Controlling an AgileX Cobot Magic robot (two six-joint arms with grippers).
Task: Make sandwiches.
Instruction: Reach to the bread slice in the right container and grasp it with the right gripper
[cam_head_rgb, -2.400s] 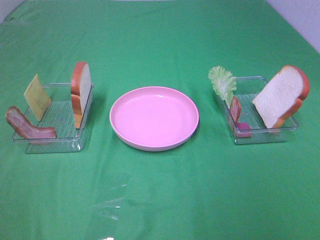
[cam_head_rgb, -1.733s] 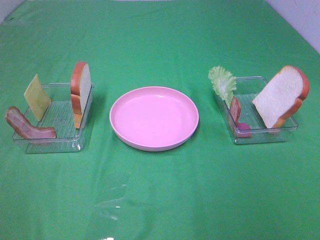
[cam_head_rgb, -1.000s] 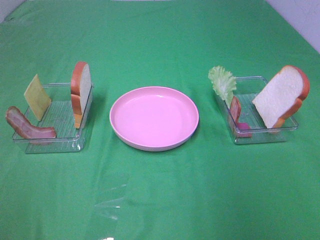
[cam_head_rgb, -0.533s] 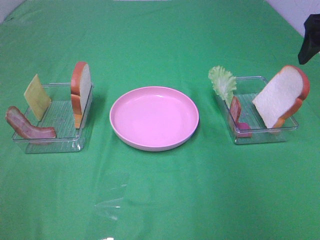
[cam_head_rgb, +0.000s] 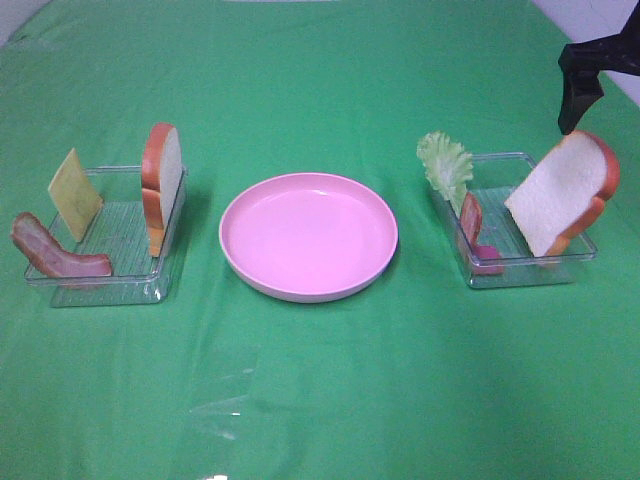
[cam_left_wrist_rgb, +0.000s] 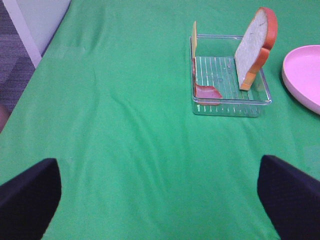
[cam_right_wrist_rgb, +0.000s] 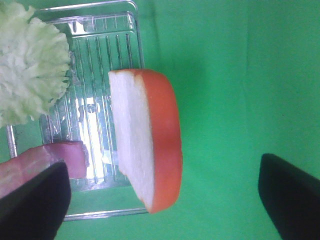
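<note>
Hovering over the leaning bread slice (cam_right_wrist_rgb: 145, 140), the right gripper (cam_right_wrist_rgb: 161, 162) held its fingers (cam_right_wrist_rgb: 30, 205) wide, gripping nothing; the left gripper (cam_left_wrist_rgb: 159, 160) was likewise wide and empty.

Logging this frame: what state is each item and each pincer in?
Left bread slice: on edge in left tray.
Right bread slice: tilted in right tray.
Cheese: propped upright, left tray.
Left bacon: propped, left tray.
Right bacon: propped, right tray.
Lettuce: upright, right tray.
Pink plate: empty.
Left pincer: open, empty.
Right pincer: open, empty, hovering near right tray.
</note>
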